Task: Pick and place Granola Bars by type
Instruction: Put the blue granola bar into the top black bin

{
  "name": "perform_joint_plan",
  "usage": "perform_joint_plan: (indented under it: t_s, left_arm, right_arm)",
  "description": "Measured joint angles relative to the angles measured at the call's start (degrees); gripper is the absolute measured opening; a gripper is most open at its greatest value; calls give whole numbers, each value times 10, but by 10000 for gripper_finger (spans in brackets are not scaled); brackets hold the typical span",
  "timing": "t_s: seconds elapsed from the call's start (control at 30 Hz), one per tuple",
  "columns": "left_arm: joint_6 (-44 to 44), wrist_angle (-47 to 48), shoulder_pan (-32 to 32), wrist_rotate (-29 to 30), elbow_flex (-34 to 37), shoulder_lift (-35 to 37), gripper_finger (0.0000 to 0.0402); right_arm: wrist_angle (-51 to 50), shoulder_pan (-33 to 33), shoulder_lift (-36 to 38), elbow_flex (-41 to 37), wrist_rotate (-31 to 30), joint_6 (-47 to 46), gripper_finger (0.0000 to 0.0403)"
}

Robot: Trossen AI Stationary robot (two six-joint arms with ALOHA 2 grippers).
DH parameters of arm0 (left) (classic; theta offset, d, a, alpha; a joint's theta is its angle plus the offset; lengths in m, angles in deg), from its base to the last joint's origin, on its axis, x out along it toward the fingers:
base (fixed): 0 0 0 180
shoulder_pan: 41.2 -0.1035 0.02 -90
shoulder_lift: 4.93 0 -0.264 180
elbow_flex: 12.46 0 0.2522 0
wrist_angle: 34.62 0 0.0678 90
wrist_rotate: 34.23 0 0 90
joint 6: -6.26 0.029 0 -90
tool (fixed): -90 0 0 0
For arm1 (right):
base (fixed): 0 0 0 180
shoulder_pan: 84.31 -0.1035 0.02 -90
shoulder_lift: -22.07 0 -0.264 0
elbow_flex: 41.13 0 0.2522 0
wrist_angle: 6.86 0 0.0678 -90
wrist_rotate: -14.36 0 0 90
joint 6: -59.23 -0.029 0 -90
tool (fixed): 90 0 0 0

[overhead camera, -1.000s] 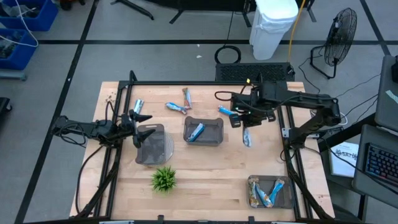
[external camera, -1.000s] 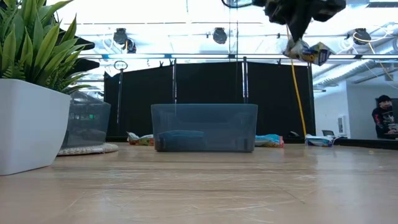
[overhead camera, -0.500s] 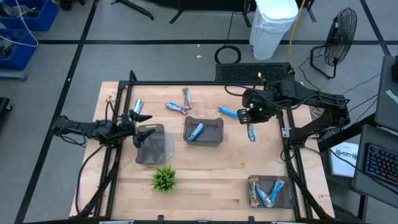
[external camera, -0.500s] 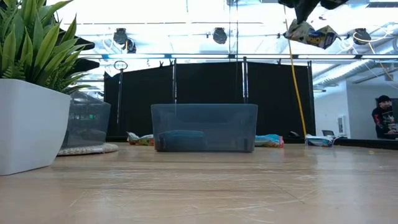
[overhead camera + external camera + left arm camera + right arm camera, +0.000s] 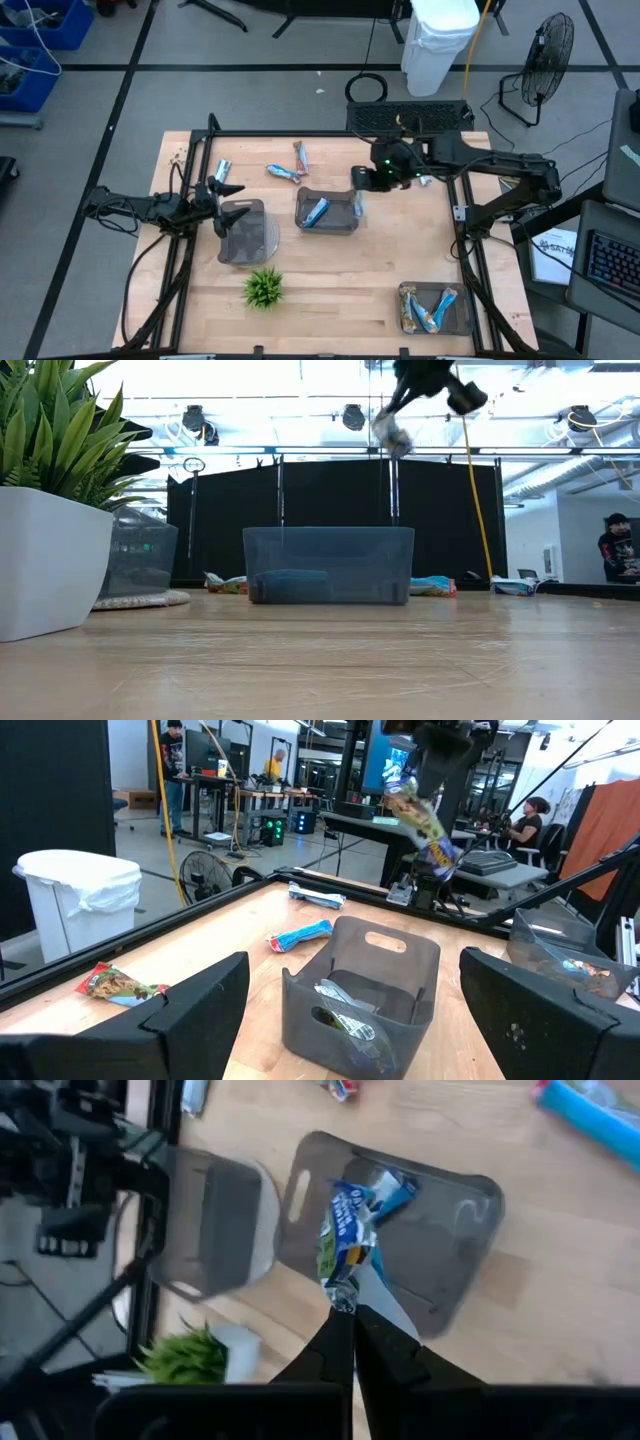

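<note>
The right gripper (image 5: 347, 1312) was seen pinched tight on one end of a blue-and-green granola bar (image 5: 348, 1240), held well above the table (image 5: 340, 280) and just over the right-hand edge of the middle tray (image 5: 343, 222). One blue bar (image 5: 316, 211) already lay inside that tray. The step in hand was judged to be the carry to the drop: what remained was a short shift inward over the tray's open middle, then a release. Clear room was seen above the tray, its walls being the only edges to clear. Loose bars (image 5: 285, 173) lay beyond the tray's far side. The left gripper (image 5: 222, 193) waited beside the left tray (image 5: 243, 232), fingers spread and empty.
</note>
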Motion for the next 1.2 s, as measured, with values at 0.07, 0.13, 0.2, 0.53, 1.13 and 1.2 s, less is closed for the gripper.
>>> perform_joint_plan:
  t_s: [0.07,0.13,0.2,0.53,1.13,1.2]
  left_arm:
    - [0,0,0,0,0,0,361]
    - [0,0,0,0,0,0,361]
    - [0,0,0,0,0,0,361]
    - [0,0,0,0,0,0,361]
    - [0,0,0,0,0,0,361]
    - [0,0,0,0,0,0,361]
  right_arm:
    - [33,7,0,-28,9,-4,0]
    - [67,11,0,-55,8,-13,0]
    - [110,11,0,-82,8,-19,0]
    - [241,11,-16,-173,-11,-71,0]
    - [354,2,-129,-174,-21,-118,0]
    - [352,2,-141,-174,-21,-122,0]
